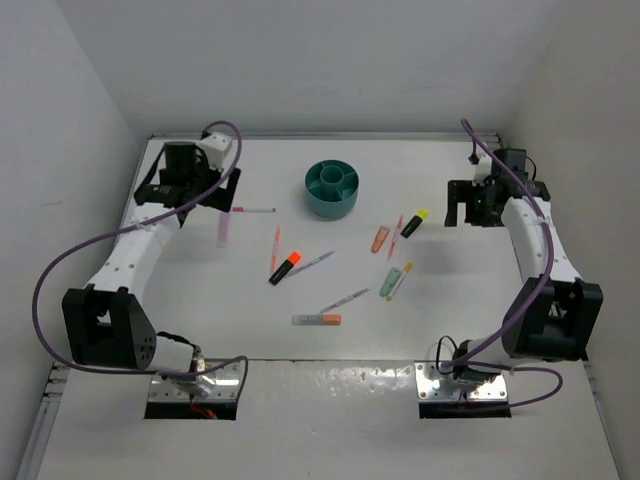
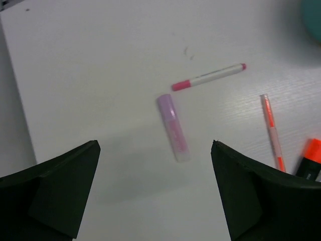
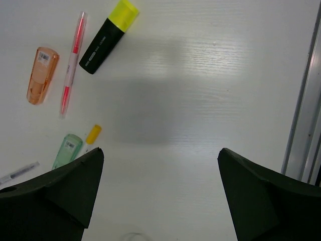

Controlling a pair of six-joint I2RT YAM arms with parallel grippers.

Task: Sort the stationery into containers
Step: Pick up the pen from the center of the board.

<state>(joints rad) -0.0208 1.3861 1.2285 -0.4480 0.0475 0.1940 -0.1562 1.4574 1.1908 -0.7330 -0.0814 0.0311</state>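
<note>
The teal organiser cup stands at the back centre, with no stationery seen in it. Pens and markers lie scattered in front of it. My left gripper is open and empty above the table at the back left. A stubby pink marker and a pink-and-white pen lie just beyond it. My right gripper is open and empty at the back right. A black-yellow marker, a thin pink pen and a stubby orange marker lie to its left.
A thin orange pen, a black-orange marker, two grey pens, a green marker and a grey-orange marker lie mid-table. White walls enclose the table. A metal rail runs along the right edge.
</note>
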